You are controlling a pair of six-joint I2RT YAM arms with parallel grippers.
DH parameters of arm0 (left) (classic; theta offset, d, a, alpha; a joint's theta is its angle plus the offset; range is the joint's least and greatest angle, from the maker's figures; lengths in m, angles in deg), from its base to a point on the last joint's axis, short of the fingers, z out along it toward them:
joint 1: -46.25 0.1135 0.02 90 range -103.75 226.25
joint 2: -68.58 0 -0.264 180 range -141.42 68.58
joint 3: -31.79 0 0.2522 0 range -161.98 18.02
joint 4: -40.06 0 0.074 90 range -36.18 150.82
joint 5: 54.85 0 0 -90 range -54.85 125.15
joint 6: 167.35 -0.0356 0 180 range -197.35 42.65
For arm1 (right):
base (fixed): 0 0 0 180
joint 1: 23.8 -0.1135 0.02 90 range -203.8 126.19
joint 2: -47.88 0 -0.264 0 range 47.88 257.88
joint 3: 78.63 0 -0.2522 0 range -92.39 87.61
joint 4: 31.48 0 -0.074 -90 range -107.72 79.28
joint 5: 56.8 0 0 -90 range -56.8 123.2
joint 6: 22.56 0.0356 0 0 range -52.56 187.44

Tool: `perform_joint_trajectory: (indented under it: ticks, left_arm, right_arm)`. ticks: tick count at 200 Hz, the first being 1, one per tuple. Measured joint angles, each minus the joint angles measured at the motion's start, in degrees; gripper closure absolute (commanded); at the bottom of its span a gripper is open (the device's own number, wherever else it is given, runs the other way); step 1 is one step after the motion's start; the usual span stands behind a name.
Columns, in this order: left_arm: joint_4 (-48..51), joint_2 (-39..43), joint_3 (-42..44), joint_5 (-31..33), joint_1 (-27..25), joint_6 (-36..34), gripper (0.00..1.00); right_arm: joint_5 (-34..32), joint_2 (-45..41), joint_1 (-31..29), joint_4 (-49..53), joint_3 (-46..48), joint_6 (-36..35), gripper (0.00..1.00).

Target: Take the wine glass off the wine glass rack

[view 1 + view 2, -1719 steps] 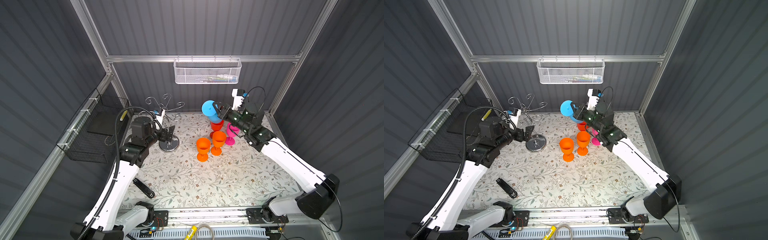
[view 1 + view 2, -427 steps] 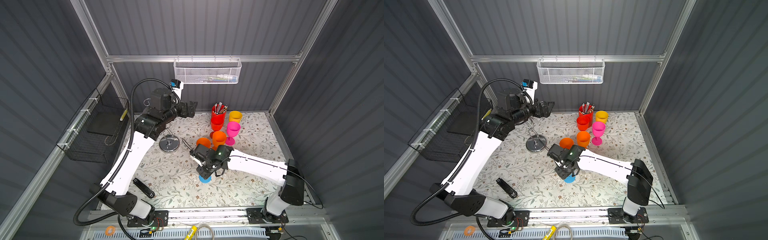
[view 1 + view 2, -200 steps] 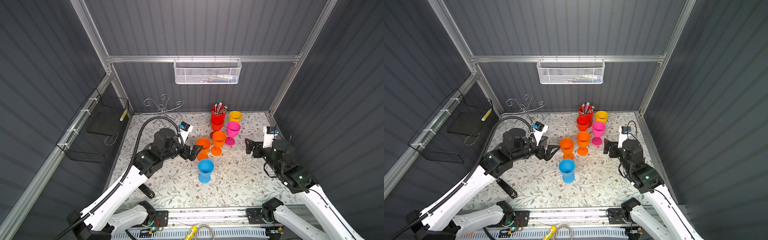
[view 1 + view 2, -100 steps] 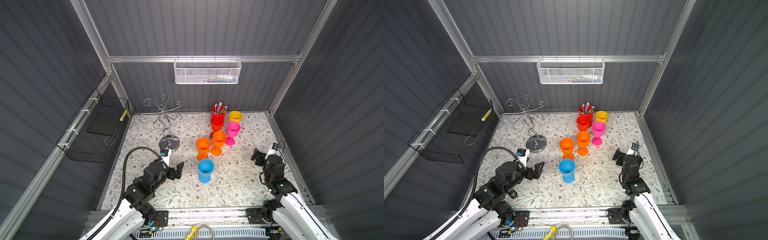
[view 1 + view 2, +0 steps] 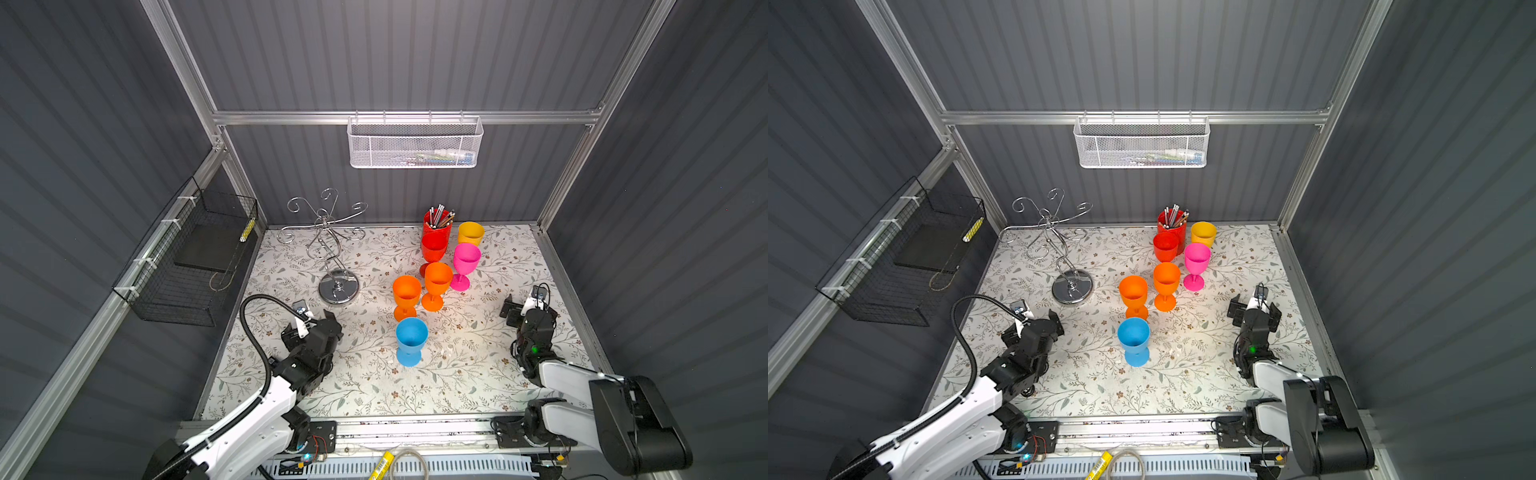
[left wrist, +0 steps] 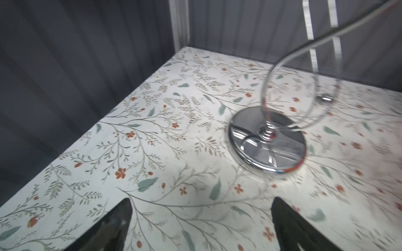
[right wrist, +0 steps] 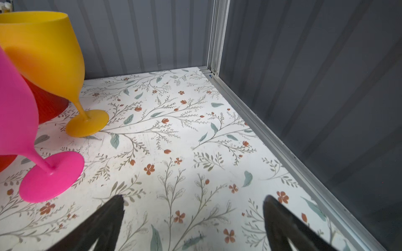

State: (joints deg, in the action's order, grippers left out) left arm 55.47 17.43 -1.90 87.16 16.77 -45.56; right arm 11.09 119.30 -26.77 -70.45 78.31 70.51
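Blue wine glass upright on the table, well apart from the wine glass rack, every scroll arm bare. Left hand and right hand spread wide, empty. Looks finished; calls only for keeping clear.

The left arm and right arm lie folded low by the front edge of the surface. The left tool points toward the back, jaws wide apart, empty. The right tool, near the right edge, gapes empty too.
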Motion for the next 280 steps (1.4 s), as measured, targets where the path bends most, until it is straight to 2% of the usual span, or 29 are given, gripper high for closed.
perform_joint_trajectory:
  ticks: [39,73,96,127,154,176,203,254,280]
  left_arm:
    - [-7.93,-9.44,-1.11,-1.99,12.15,-1.66,0.00]
    - [-13.05,-16.96,-4.44,-3.17,17.64,-6.69,0.00]
    - [-20.41,-20.81,-1.97,-4.79,19.04,-10.45,0.00]
    - [-34.23,-25.24,3.13,-10.86,20.68,-17.31,0.00]
    - [-44.04,-32.39,2.03,-18.32,21.31,-25.22,0.00]
    - [-45.53,-36.59,-1.68,-25.00,21.33,-29.49,0.00]
    - [-61.42,-45.20,-0.48,-30.86,21.27,-32.89,0.00]
    - [-56.81,-47.23,-6.16,-32.79,22.58,-32.85,0.00]
    - [-55.65,-47.23,-6.38,-32.87,23.28,-32.63,0.00]
  right_arm:
    - [6.40,13.42,4.17,-15.21,-0.02,0.81,0.01]
    - [9.11,12.70,4.15,-15.89,-1.16,0.94,0.01]
    - [9.51,12.68,4.15,-15.74,-2.32,0.98,0.01]
    - [9.66,12.68,4.15,-11.85,-5.07,1.03,0.01]
    - [9.75,12.68,4.15,-10.34,-6.16,1.03,0.01]
    - [9.75,12.66,4.15,-9.46,-6.14,1.03,0.01]
    - [9.79,12.66,4.15,-10.43,-5.57,1.03,0.01]
    - [9.92,12.66,4.15,-8.41,-6.29,1.18,0.01]
    - [9.92,12.66,4.15,-7.93,-6.93,1.31,0.01]
